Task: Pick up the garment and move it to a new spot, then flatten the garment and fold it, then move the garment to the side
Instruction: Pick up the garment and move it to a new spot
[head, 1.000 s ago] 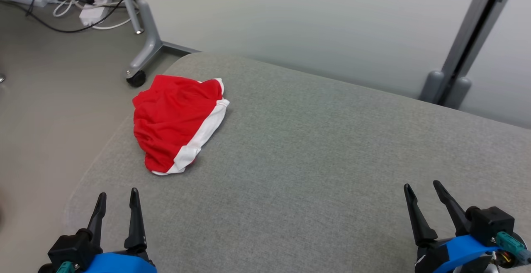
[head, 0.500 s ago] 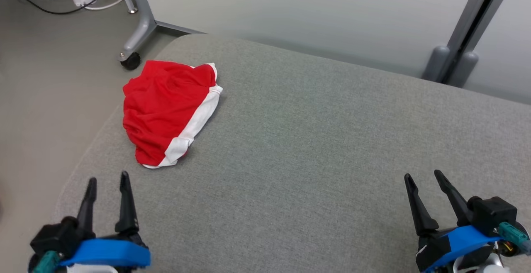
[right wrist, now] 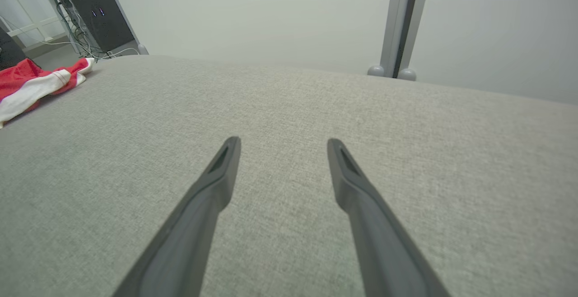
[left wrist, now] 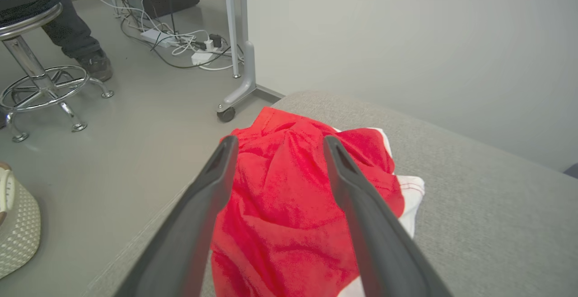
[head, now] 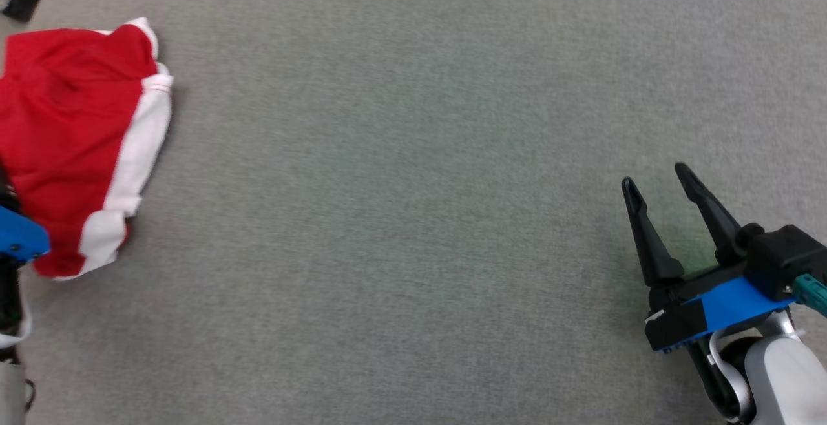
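The garment [head: 71,134] is a crumpled red piece with a white band, lying at the left edge of the grey padded surface [head: 400,154]. In the left wrist view my left gripper [left wrist: 276,140] hangs open just over the red garment [left wrist: 293,206], its two fingers spread above the cloth with nothing between them. In the head view a blue part of the left wrist sits at the left edge beside the garment. My right gripper [head: 654,176] stands open at the right, far from the cloth, over bare grey fabric [right wrist: 289,121]. The garment [right wrist: 31,85] lies far left in the right wrist view.
Beyond the surface's left edge is floor with a metal stool [left wrist: 36,76], a person's foot [left wrist: 95,64], a caster leg [left wrist: 235,94], cables [left wrist: 180,46] and a pale woven basket [left wrist: 16,225]. A grey post [right wrist: 402,26] stands behind the far edge.
The head camera has dipped and swung right, so the garment sits at the picture's left edge. My left gripper has moved forward over the garment. Both grippers stay open.
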